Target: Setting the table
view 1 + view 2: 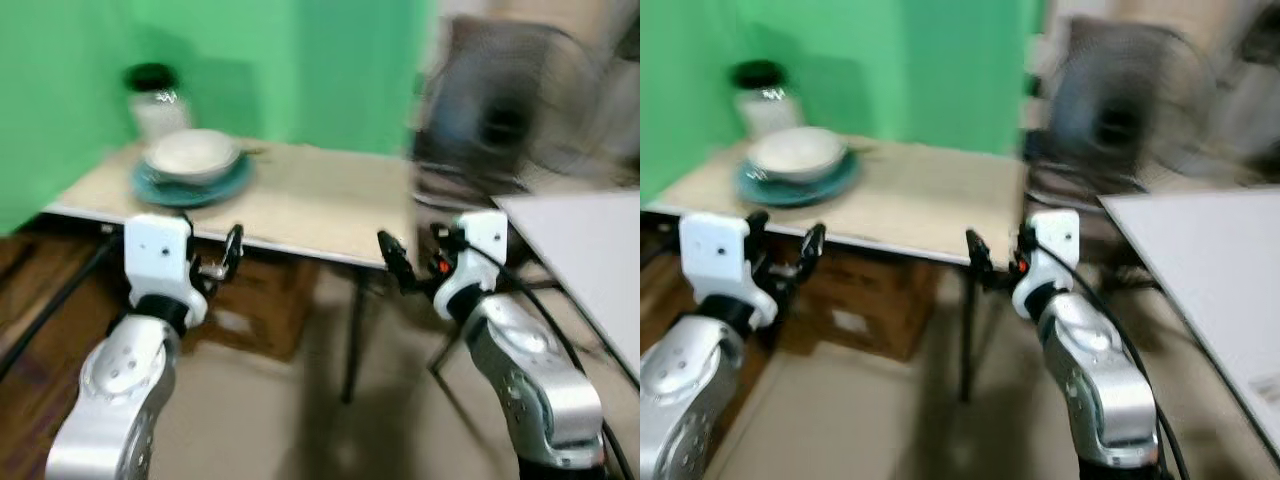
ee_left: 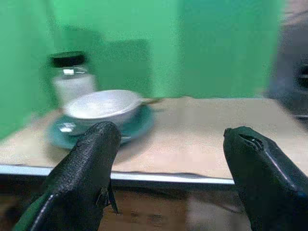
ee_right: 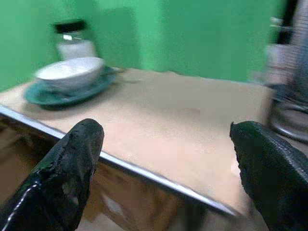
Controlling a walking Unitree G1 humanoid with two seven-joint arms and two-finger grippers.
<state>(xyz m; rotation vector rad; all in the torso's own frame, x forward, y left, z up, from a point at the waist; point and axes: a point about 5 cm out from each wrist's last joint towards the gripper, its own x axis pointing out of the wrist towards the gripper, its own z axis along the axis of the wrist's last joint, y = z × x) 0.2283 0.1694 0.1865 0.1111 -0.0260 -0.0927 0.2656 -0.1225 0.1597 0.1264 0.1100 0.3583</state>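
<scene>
Bowl (image 1: 190,153), white and round, sits on a teal plate (image 1: 228,182) on the tan table (image 1: 330,205), ahead of the left gripper (image 1: 228,255) and well apart from it. Both grippers hang before the table edge, holding nothing. The left gripper's fingers are spread apart, and so are the right gripper's (image 3: 168,159). A glass jar (image 2: 72,77) with a black lid stands just behind the plate. A big gray fan (image 1: 520,110) looks blurry.

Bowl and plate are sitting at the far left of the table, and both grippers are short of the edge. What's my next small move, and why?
Probably step closer. The left gripper and right gripper hang open in front of the table edge, holding nothing, while the bowl on its plate beside the jar looks out of reach.
</scene>
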